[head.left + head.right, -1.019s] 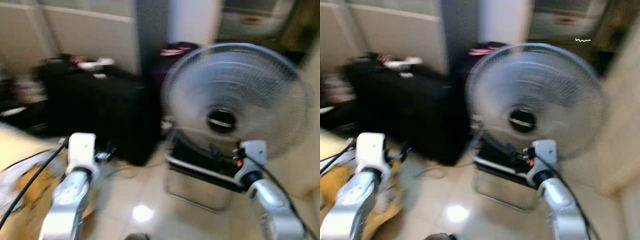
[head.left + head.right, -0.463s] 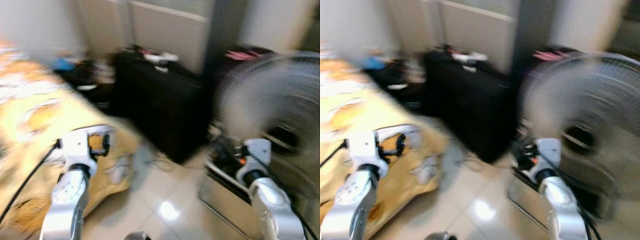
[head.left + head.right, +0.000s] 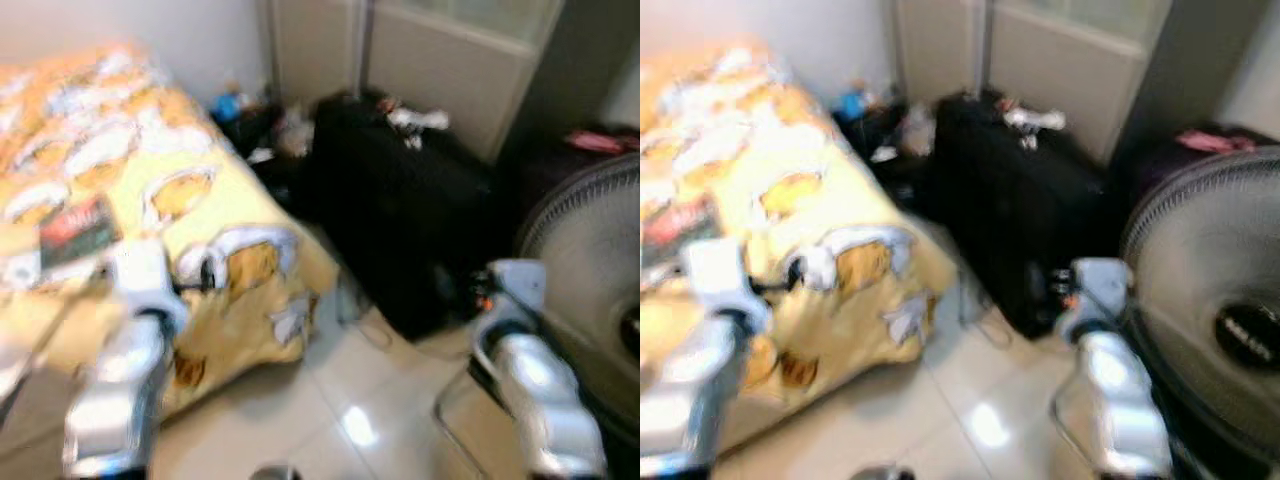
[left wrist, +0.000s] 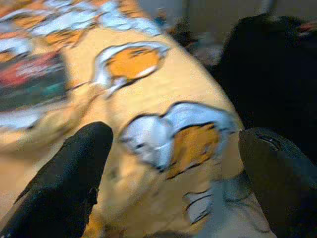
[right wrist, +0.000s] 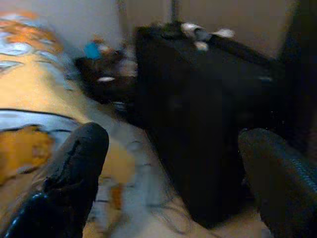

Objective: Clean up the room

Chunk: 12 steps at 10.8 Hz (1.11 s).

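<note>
a: what fills the left half of the head view?

b: a bed (image 3: 120, 190) with a yellow cover printed with orange and white cartoon shapes. a dark red and green flat item (image 3: 75, 232), maybe a packet or book, lies on it at mid left; it's too blurred to say which.

a: and the middle?

b: a big black suitcase (image 3: 400, 230) stands on the pale tiled floor (image 3: 300, 420), just right of the bed's corner. small white things (image 3: 420, 118) lie on its top, too blurred to name. behind it, in the upper centre, clutter (image 3: 250, 115) sits on the floor by the wall, with something blue in it.

a: right edge?

b: a grey fan (image 3: 1210, 310) with a round wire grille, its dark hub at lower right. a pink-topped thing (image 3: 1215, 140) shows above it in the upper right.

a: the grippers?

b: the left gripper (image 4: 173, 183) is held over the bed's corner, its two black fingers (image 4: 64, 183) spread wide with nothing between them. the right gripper (image 5: 173, 183) points at the suitcase, its fingers (image 5: 64, 178) just as wide apart and holding nothing. in the head view both silver arms rise from the bottom edge, left (image 3: 115, 400) in front of the bed, right (image 3: 535, 400) in front of the fan.
</note>
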### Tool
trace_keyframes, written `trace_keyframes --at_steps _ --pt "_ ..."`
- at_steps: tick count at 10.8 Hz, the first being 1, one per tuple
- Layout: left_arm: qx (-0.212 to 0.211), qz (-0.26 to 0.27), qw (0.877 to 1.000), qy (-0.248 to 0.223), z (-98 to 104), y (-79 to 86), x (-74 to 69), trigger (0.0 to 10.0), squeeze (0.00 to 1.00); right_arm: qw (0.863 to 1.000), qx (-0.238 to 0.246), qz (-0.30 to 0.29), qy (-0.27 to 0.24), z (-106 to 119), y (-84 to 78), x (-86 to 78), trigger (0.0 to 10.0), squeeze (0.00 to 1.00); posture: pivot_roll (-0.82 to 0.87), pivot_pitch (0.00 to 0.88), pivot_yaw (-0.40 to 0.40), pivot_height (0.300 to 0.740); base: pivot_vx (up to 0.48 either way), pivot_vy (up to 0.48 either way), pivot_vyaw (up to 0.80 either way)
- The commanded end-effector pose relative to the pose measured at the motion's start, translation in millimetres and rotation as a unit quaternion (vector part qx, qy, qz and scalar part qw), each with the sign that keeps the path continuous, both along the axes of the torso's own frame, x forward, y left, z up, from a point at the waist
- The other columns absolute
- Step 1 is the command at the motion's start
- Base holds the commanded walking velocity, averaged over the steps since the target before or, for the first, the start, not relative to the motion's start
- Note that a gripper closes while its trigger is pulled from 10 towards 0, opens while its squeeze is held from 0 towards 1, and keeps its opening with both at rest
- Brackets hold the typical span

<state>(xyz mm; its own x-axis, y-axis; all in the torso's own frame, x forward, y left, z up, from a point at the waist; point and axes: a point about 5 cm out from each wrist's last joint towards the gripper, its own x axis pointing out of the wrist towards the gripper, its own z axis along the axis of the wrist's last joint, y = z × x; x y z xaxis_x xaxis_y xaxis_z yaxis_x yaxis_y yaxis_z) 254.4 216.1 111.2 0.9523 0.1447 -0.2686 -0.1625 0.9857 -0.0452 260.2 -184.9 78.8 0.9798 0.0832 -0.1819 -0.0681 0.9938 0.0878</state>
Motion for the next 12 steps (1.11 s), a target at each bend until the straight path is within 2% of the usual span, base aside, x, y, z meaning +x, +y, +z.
trace_keyframes --at_steps 1,2,3,4,5,6,7,8,9,10,12 --pt "0.0 0.006 1.0 0.01 -0.7 1.6 -1.7 10.0 0.0 1.0 -0.009 -0.016 -0.002 0.0 -8.6 -0.8 10.0 1.0 -0.08 0.0 0.038 0.74 0.0 0.0 0.8" --pt "-0.016 0.008 1.0 0.013 -0.8 1.4 -2.4 10.0 0.0 1.0 -0.008 -0.019 -0.005 1.2 -8.9 -0.2 10.0 1.0 -0.09 0.0 0.045 0.74 0.0 0.0 0.8" --pt "-0.005 0.026 0.999 0.018 -0.5 2.6 -1.6 10.0 0.0 1.0 -0.018 -0.023 -0.004 2.0 -8.8 1.1 10.0 1.0 -0.09 0.0 0.049 0.74 0.0 0.0 0.8" --pt "0.034 0.041 0.997 0.057 -7.3 6.7 -2.1 10.0 0.0 0.998 -0.043 -0.038 -0.003 1.5 -8.7 3.0 10.0 1.0 -0.09 0.0 0.052 0.74 0.0 0.0 0.0" --pt "0.018 0.012 0.996 0.082 -13.3 1.7 -5.8 10.0 0.0 0.996 -0.049 -0.08 0.007 0.1 -11.6 4.5 10.0 1.0 -0.09 0.0 0.055 0.74 0.0 0.0 0.0" --pt "0.042 0.01 0.994 0.097 -14.8 0.9 -6.8 10.0 0.0 0.992 -0.08 -0.094 0.014 0.8 -11.0 7.2 10.0 1.0 -0.09 0.0 0.054 0.74 0.0 0.0 0.0" --pt "0.074 0.021 0.995 0.059 -11.0 4.0 -4.8 10.0 0.0 0.992 -0.061 -0.106 0.009 0.1 -9.7 7.9 10.0 0.94 -0.09 0.0 0.049 0.74 0.0 0.0 0.0" --pt "0.087 0.009 0.994 0.073 -13.2 3.2 -2.8 10.0 0.0 0.994 -0.03 -0.101 0.005 -0.9 -7.5 6.2 10.0 0.0 -0.1 0.0 0.048 0.74 0.0 0.0 0.0" --pt "0.019 -0.016 0.998 0.053 -6.8 -6.6 -0.5 10.0 0.0 0.994 0.014 -0.111 0.014 -1.1 -8.6 5.7 10.0 0.0 -0.1 0.0 0.05 0.74 0.0 0.0 0.0" --pt "0.025 -0.032 0.998 0.046 -3.7 -14.0 -0.9 10.0 0.0 0.995 0.01 -0.102 0.008 1.4 -8.2 7.8 10.0 0.0 -0.12 0.0 0.06 0.74 0.0 0.0 0.0" --pt "0.096 -0.043 0.994 0.016 -3.4 -18.6 -1.2 10.0 0.0 0.997 -0.003 -0.072 0.016 2.4 -0.5 5.8 10.0 0.0 -0.14 0.0 0.073 0.74 0.0 0.0 0.0"
